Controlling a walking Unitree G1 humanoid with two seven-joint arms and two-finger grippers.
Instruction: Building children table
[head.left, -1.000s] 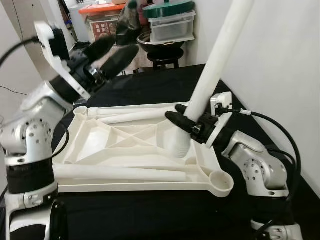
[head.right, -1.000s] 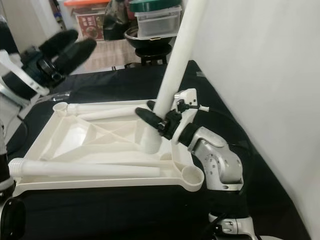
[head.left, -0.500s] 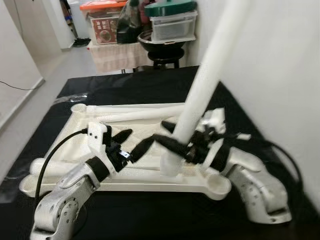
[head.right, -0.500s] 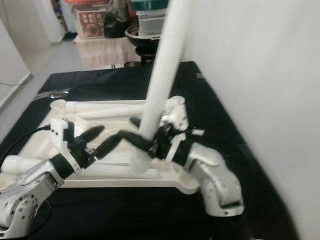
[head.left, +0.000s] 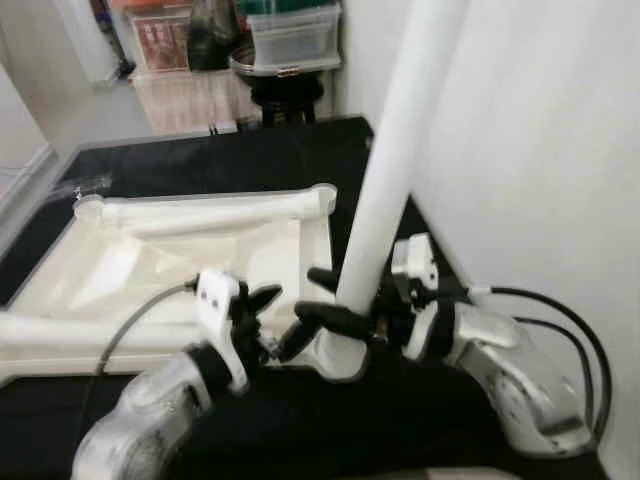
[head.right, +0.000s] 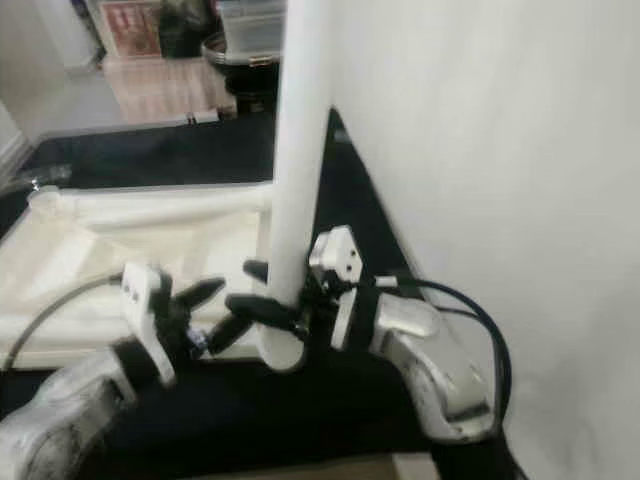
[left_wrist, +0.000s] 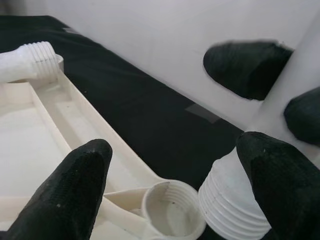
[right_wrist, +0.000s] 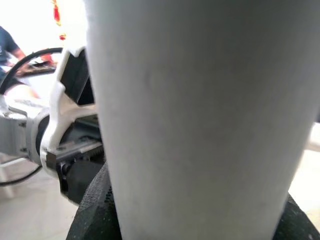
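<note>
Black tablecloth (head.left: 240, 165); plain white wall (head.left: 540, 150) at right; far: black stool (head.left: 285, 95) bearing clear storage bins (head.left: 290, 35), pale floor (head.left: 120, 105) at far left.

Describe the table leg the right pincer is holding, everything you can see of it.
The table leg is a long, smooth white tube, plastic by its look, with a ribbed threaded end. It stands nearly upright, tilted slightly. The right pincer grips it low down. Its threaded end sits beside the tabletop's corner socket, not in it.

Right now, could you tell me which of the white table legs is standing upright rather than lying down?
The leg clamped in the right gripper, its threaded end beside the tabletop's corner socket. The other legs lie flat across the upturned tabletop.
</note>
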